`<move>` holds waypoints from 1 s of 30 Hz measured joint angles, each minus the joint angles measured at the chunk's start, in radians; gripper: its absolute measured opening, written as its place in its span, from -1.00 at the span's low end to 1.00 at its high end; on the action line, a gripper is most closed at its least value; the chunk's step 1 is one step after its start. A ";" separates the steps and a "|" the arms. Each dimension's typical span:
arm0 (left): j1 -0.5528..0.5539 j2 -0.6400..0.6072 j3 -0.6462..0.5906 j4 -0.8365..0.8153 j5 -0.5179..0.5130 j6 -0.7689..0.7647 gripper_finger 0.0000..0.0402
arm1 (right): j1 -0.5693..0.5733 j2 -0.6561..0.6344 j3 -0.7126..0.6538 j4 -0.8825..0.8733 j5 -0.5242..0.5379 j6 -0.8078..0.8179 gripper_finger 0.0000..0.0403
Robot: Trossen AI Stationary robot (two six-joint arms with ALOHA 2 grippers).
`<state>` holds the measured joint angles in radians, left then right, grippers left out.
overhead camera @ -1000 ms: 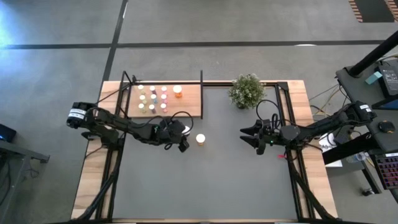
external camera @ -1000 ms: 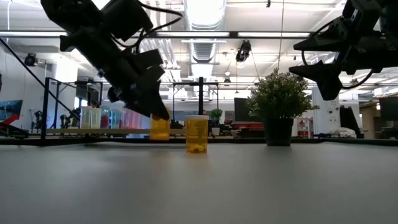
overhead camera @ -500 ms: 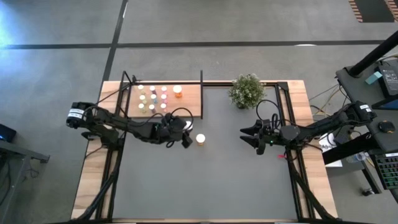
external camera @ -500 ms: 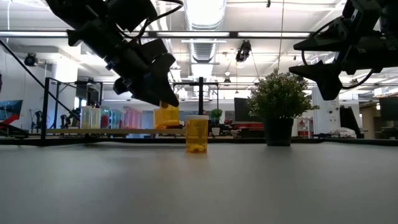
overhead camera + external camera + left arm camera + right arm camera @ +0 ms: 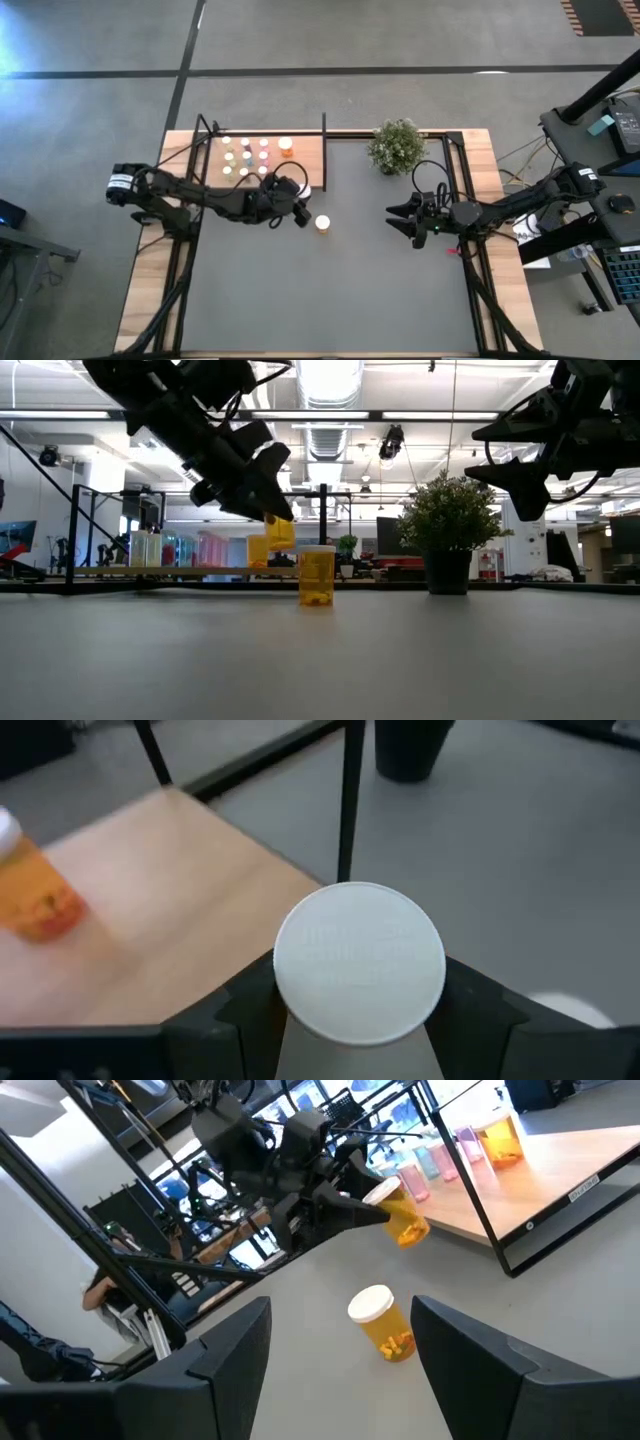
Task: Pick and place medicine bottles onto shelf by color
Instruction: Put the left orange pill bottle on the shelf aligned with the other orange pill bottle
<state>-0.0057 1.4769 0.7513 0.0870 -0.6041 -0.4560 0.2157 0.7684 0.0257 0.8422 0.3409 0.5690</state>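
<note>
orange bottle [image 5: 281,532] clamped in the left claw [image 5: 296,208], lifted clear of the tabletop [image 5: 340,300] and tilted — by my reading it is in transit toward the shelf [image 5: 300,165], since the claw sits just off the board's near corner. the left wrist view shows the white cap [image 5: 360,963] held between the 2 dark fingers [image 5: 225,1020], the grip taken below the cap so the top stays free. on the shelf the small bottles [image 5: 245,157] stand in short rows sorted by colour, and 1 larger orange bottle [image 5: 286,146] stands at the end nearest the post, likely the spot this one belongs beside. a second orange bottle [image 5: 323,223] stands upright on the tabletop just beside the left claw, not yet picked. the right claw [image 5: 405,219] waits well apart, above the tabletop near the potted plant [image 5: 396,145], its fingers spread and holding nothing — out of the way.
</note>
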 joint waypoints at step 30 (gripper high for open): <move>0.224 0.077 0.017 0.193 0.002 0.028 -0.10 | 0.000 0.000 0.000 0.000 0.000 0.000 0.15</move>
<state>0.2184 1.5540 0.7684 0.2795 -0.6025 -0.4279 0.2154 0.7685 0.0257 0.8421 0.3412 0.5690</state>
